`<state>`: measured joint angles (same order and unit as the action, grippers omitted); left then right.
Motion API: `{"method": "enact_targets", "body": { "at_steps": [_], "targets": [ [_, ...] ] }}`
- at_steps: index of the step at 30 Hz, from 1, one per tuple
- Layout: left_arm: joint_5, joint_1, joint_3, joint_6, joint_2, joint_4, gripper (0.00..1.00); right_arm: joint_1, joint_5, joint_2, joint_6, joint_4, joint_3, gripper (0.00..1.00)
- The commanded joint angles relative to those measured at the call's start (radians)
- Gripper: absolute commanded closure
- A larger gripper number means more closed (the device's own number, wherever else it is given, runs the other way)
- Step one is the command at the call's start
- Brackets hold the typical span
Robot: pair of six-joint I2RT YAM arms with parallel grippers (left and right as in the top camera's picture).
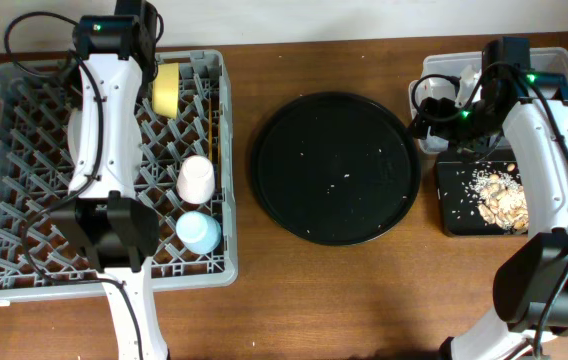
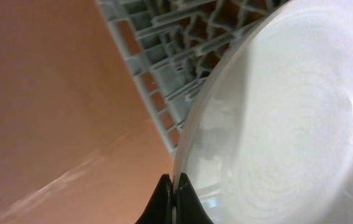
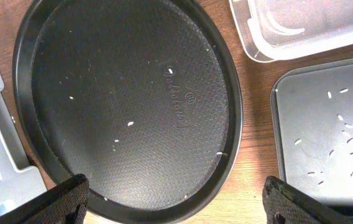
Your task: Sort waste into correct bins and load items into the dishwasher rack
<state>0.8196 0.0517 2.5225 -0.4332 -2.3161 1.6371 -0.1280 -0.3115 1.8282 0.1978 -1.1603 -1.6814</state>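
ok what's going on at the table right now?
The left hand is shut on the rim of a white plate, holding it at the far end of the dish rack. A yellow bowl, pink cup and blue cup already sit in the rack. The right hand hovers open and empty near the clear tub and the small black tray, which holds food crumbs. The round black tray has only a few specks on it.

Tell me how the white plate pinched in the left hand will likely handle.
Probably slippery: the white plate shows glossy reflections, and the left hand pinches only its thin rim. Likely stiff: its curve shows no sag. It may pivot in the grip, since nearly all of it lies beyond the pinch, near the dishwasher rack.
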Motion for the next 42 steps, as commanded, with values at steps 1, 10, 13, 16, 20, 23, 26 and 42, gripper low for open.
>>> {"method": "enact_targets", "body": {
  "at_steps": [1, 10, 13, 16, 20, 23, 26, 42],
  "targets": [
    [-0.156, -0.002, -0.003, -0.014, 0.011, 0.003, 0.99, 0.005, 0.006, -0.002, -0.01, -0.004, -0.021, 0.1],
    [-0.193, -0.001, -0.003, 0.081, 0.011, -0.039, 0.99, 0.005, 0.006, -0.002, -0.01, -0.014, -0.021, 0.1],
    [-0.287, -0.001, -0.003, 0.085, 0.011, -0.043, 0.89, 0.005, 0.006, -0.002, -0.01, -0.015, -0.021, 0.1],
    [-0.409, -0.001, -0.003, 0.084, 0.011, -0.051, 0.35, 0.005, 0.006, -0.002, -0.01, -0.015, -0.021, 0.1],
    [-0.405, -0.007, 0.011, 0.116, 0.011, -0.068, 0.01, 0.005, 0.005, -0.002, -0.01, -0.014, -0.021, 0.1],
    [-0.406, -0.01, 0.146, 0.157, 0.032, -0.072, 0.01, 0.005, 0.005, -0.003, -0.011, -0.015, -0.023, 0.1],
    [-0.526, -0.004, 0.322, 0.16, 0.098, -0.072, 0.01, 0.005, 0.006, -0.026, -0.064, -0.036, -0.098, 0.0],
    [-1.478, 0.053, 0.457, 0.16, 0.2, -0.08, 0.01, 0.005, 0.099, -0.569, -0.112, -0.426, -0.266, 0.02]
  ]
}}
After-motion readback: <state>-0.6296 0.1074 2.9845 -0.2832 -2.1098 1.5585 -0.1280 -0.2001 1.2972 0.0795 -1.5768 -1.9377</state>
